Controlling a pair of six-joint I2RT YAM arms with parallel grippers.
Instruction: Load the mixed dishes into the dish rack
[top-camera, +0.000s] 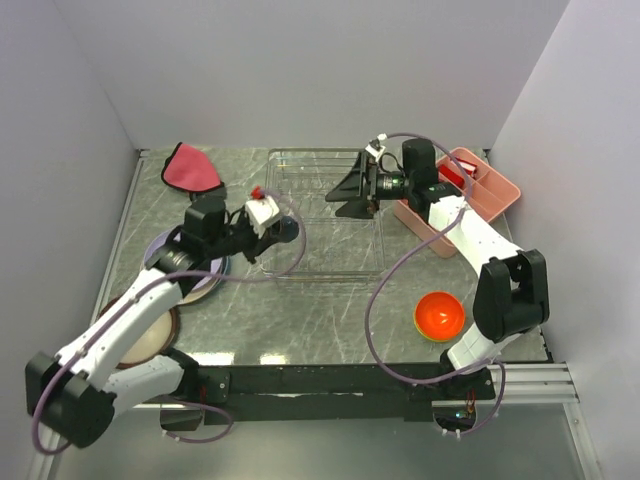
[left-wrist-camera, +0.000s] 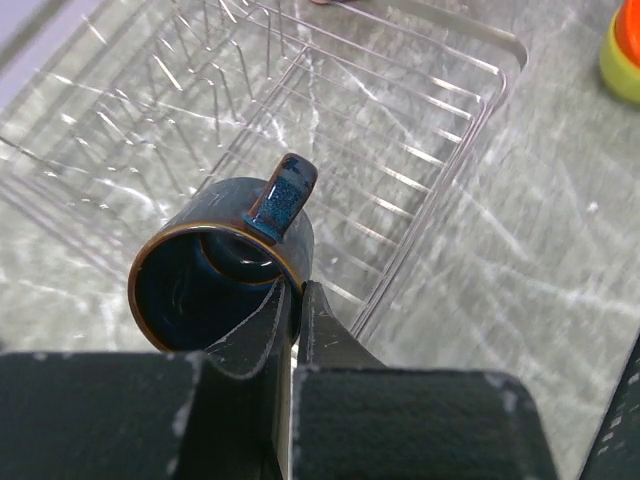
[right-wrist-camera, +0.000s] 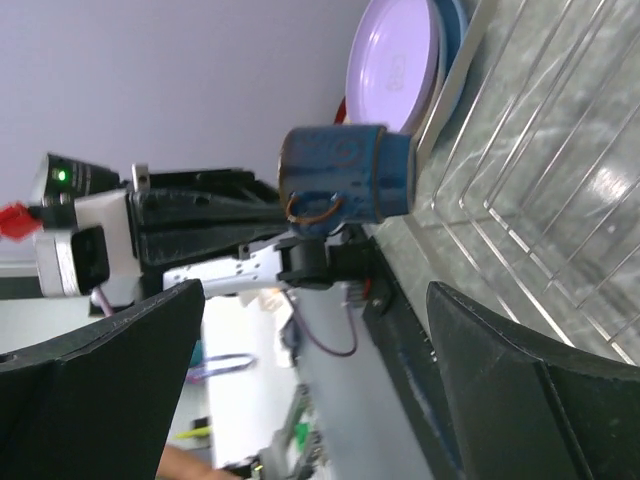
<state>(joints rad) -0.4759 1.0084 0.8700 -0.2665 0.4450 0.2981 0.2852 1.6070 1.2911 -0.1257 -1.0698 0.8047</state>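
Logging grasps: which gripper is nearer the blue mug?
Left. The left gripper has jaws shut on the mug; the right gripper hovers, jaws open, across the dish rack.

The grey marbled counter (top-camera: 320, 320) carries a clear wire dish rack (top-camera: 330, 245) at far centre and a pink tray (top-camera: 505, 187) just right of it. A red-pink cloth (top-camera: 188, 168) lies far left. On the left a lavender plate (right-wrist-camera: 392, 70) tops a blue plate (right-wrist-camera: 458, 35), with a cream plate (top-camera: 155, 340) nearer. Near right, a yellow-green bowl (top-camera: 417, 322) holds an orange bowl (top-camera: 438, 315).
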